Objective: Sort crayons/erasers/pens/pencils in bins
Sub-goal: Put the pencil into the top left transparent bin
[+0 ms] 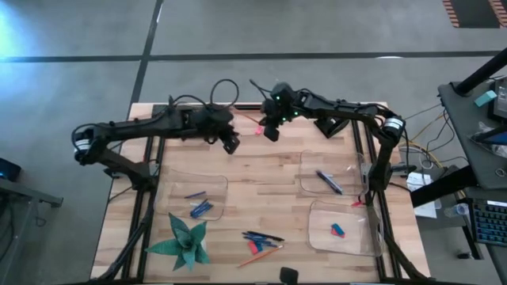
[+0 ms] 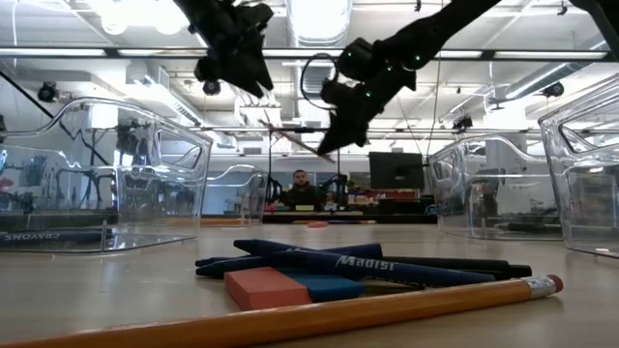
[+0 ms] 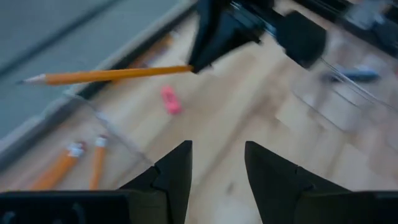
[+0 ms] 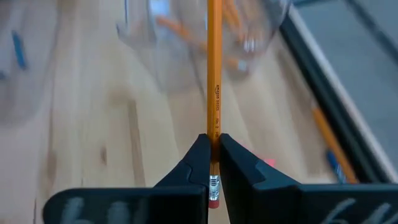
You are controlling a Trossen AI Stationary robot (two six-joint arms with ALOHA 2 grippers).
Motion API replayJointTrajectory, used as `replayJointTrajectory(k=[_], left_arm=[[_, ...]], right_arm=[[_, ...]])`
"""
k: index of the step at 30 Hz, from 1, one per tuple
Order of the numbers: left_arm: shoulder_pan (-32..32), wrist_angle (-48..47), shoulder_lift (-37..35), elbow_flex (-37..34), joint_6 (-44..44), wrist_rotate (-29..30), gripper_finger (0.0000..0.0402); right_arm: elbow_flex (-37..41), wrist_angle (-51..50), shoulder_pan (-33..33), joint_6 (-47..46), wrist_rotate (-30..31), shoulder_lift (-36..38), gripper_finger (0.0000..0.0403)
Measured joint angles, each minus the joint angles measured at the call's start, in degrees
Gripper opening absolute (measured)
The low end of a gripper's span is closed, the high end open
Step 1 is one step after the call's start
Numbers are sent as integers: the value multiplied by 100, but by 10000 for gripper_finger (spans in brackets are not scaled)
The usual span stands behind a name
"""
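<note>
Wooden table (image 1: 261, 170): pale butcher-block top carrying clear bins, loose stationery and both dark arms.
Left gripper (image 1: 230, 146): raised over the far half of the table, left of centre; its two dark fingers (image 3: 177, 171) stand apart with nothing between them.
Crayon bin (image 1: 194, 190): clear tray near the left edge, holding several short blue crayons (image 1: 200, 209).
Green plant: spiky shape at the near left corner.
Loose pile (image 1: 261, 237): dark blue crayons and a black pen at the near edge, centre, with an orange pencil (image 1: 255, 257) just beside them; the low view shows a pink and a blue eraser (image 2: 266, 287) in front of the crayons.
Pink eraser (image 3: 170, 100): lying alone on the wood near the far edge.
Right gripper (image 1: 269, 131): raised near the far edge, centre; its fingers are clamped tight on the eraser end of a held pencil (image 4: 214, 74), which juts out past them.
Pen bin (image 1: 329, 170): clear tray toward the right edge, holding a dark pen (image 1: 329, 181).
Eraser bin (image 1: 341, 226): clear tray near the near right corner, with a blue and a red eraser (image 1: 338, 230) inside.
</note>
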State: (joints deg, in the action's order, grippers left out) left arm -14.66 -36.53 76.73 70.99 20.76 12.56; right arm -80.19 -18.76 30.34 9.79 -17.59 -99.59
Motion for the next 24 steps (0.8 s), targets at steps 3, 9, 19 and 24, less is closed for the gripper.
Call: replayJointTrajectory(k=[3,9,19,24], left_arm=[[0,5,-225,-44,-55,600,134],[-2,680,-843,-450,-602,1022,134],[-11,4351,-1974,-2402,-917,718,134],[-11,5619,-2087,-2978,-908,751,134]], right_arm=[[-8,590,-30,-215,-18,0,13],[-40,1688,-48,-702,-88,4,13],[-843,1876,-263,-692,-756,4,13],[-1213,1871,-457,-506,-846,11,13]])
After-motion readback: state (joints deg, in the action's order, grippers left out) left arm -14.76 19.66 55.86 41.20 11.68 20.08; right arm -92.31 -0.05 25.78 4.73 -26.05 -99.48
